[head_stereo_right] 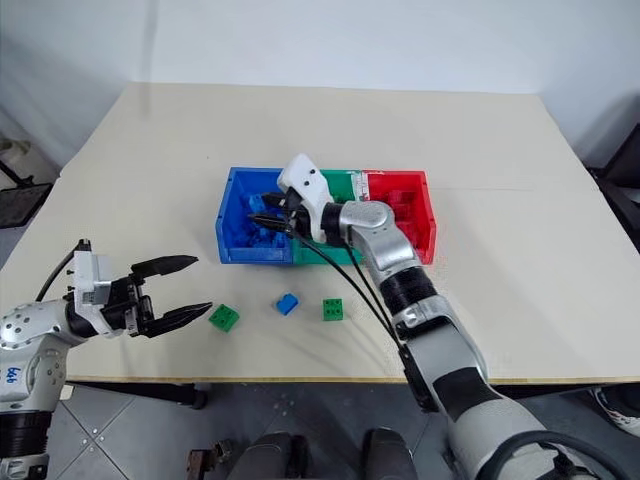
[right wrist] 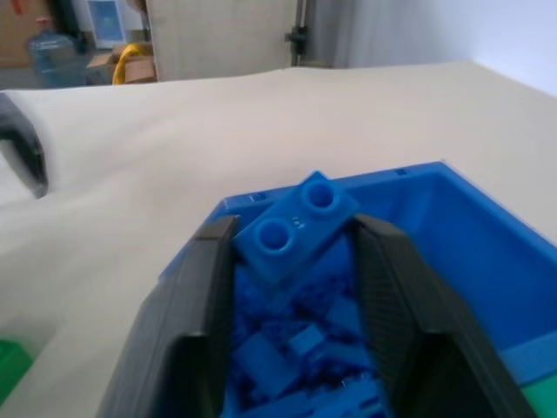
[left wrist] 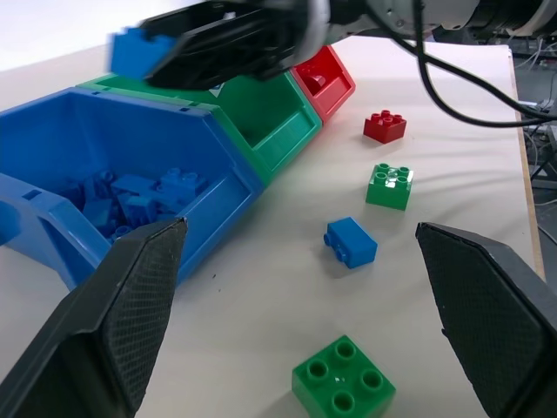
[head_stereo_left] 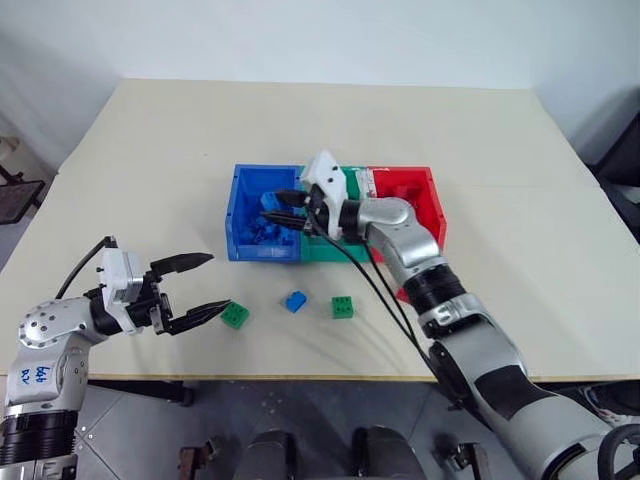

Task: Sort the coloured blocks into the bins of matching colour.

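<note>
On the pale wooden table (head_stereo_left: 500, 150) the three joined open plastic bins sat in a row, the blue bin (head_stereo_left: 240, 215) at nine o'clock of the green bin (head_stereo_left: 325, 250) and the red bin (head_stereo_left: 432, 205) at three o'clock of it. The right gripper (right wrist: 296, 261) hung over the blue bin with a small blue studded plastic brick (right wrist: 296, 225) between its two black fingers; the fingers were partly parted and the brick sat tilted, so I judged the hold loose or just letting go, and could not tell which. Below it lay a heap of blue bricks (left wrist: 130, 196) already in that bin. The left gripper (head_stereo_left: 200, 286) stood wide apart and empty, low over the table, with a loose green studded brick (head_stereo_left: 235, 315) just beside its lower fingertip. At three o'clock of that brick lay a loose blue brick (head_stereo_left: 295, 301), then a second green brick (head_stereo_left: 342, 307), and the left wrist view showed a red brick (left wrist: 384, 126) beyond them. The risk, as I judged it, was the tilted brick catching a finger, falling askew and bouncing off the heap or the bin's wall onto the table or into the green bin.
</note>
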You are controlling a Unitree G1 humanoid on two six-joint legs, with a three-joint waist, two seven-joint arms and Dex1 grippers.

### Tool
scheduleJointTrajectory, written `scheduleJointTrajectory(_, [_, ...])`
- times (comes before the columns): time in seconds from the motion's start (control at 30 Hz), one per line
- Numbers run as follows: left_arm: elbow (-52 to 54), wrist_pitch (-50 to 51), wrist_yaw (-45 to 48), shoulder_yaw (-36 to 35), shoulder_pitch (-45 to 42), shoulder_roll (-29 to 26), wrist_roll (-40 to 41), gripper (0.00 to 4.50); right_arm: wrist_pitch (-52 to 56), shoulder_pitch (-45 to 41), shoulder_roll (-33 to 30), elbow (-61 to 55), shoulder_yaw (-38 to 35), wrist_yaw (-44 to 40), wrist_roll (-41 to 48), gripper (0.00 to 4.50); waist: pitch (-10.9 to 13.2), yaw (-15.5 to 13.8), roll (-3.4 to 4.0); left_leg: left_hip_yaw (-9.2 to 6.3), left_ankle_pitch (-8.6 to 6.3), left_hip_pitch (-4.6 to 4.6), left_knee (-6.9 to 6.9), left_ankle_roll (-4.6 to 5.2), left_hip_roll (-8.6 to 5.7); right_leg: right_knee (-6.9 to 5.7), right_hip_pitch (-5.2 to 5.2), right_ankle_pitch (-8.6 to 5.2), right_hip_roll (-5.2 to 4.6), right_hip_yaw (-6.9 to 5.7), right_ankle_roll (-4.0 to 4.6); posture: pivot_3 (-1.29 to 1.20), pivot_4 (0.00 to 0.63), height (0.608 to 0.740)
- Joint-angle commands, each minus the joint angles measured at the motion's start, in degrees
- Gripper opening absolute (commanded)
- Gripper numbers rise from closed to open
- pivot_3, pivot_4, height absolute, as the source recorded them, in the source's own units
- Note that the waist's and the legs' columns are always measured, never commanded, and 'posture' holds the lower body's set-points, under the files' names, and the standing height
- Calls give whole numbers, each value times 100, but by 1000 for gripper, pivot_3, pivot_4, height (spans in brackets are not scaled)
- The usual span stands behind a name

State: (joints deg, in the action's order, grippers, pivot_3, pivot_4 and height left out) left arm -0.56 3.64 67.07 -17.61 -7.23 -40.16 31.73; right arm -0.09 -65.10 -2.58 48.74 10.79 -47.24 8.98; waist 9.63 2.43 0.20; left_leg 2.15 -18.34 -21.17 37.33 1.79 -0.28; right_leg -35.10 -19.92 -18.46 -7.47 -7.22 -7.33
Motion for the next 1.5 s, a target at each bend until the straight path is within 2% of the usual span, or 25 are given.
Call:
scheduleJointTrajectory(0.03, [207, -103, -71, -107, 21, -6, 36, 4500, -605, -288, 75, 393, -239, 274, -143, 3315, 0, 5, 0, -2, 0, 0, 0, 0, 0, 0, 0, 0, 1, 1, 0, 0, 150, 740])
scheduleJointTrajectory(0.13, [200, -103, -82, -79, -3, -6, 48, 4500, -734, -180, -123, 136, -351, -56, -54, 4375, 0, 2, 0, -5, 0, -1, -1, 0, -1, 1, 1, 0, 1, 24, 0, 0, 150, 740])
scheduleJointTrajectory(0.23, [143, -95, -20, -20, -44, -10, 58, 4500, -515, 353, -633, -890, -463, -745, 227, 4375, 0, -48, 0, -11, 0, -2, 0, 0, -2, 3, 5, 0, 2, 42, 0, 0, 150, 740])
scheduleJointTrajectory(0.37, [-20, -124, 71, 41, -152, -16, 36, 4500, 346, 1487, -1620, -2699, -572, -1816, 880, 4375, 0, -90, -1, -14, -2, -2, 2, 2, -5, 14, 15, 0, 0, 55, 0, 0, 150, 740])
scheduleJointTrajectory(0.47, [-172, -164, 127, 82, -258, -16, 2, 4500, 748, 2241, -2328, -3516, -720, -2248, 1172, 4375, 0, -89, 0, -10, -2, 0, 0, 2, -3, 26, 22, 0, -2, 51, 0, 0, 150, 740])
scheduleJointTrajectory(0.67, [-334, -205, 258, 127, -360, -5, 13, 4500, 1125, 3648, -3653, -4293, -1389, -2821, 1601, 4375, 2, -92, 4, 16, -2, 3, -9, 0, 8, 59, 25, 0, -3, 34, -1, 0, 150, 740])
scheduleJointTrajectory(0.77, [-435, -220, 588, 64, -274, -118, 124, 4500, 1066, 4564, -4516, -4137, -2077, -3004, 1623, 4375, 2, -188, 3, 13, -4, 1, -8, 5, 1, 69, 32, 0, -7, 30, -1, 0, 150, 740])
scheduleJointTrajectory(0.9, [-581, -369, 1138, -89, -78, -216, 265, 4500, 991, 5199, -5095, -3966, -2566, -3025, 1573, 4375, 2, -219, 4, 54, -5, 0, -3, 12, 5, 123, 45, -1, -7, 11, -1, 0, 150, 740])
scheduleJointTrajectory(1.1, [-854, -629, 1570, -198, -47, -97, 408, 4500, 965, 5702, -5308, -4076, -2850, -2956, 1572, 4375, 2, -231, 4, 74, -5, 6, -3, 11, 17, 125, 43, -1, -11, 1, -1, 0, 150, 740])
scheduleJointTrajectory(1.33, [-1271, -772, 1928, -287, -167, 21, 601, 4500, 1189, 5616, -4951, -4530, -2531, -2442, 1530, 4375, 2, -233, 4, 71, -5, 4, -1, 11, 17, 125, 43, 0, -17, -2, -1, 0, 150, 740])
scheduleJointTrajectory(1.5, [-1223, -711, 1857, -423, -233, 288, 851, 4500, 1385, 5354, -4419, -4905, -1961, -1761, 1238, 4375, 2, -232, 4, 69, -5, 4, 0, 11, 17, 123, 43, 0, -20, -1, -1, 0, 150, 740])
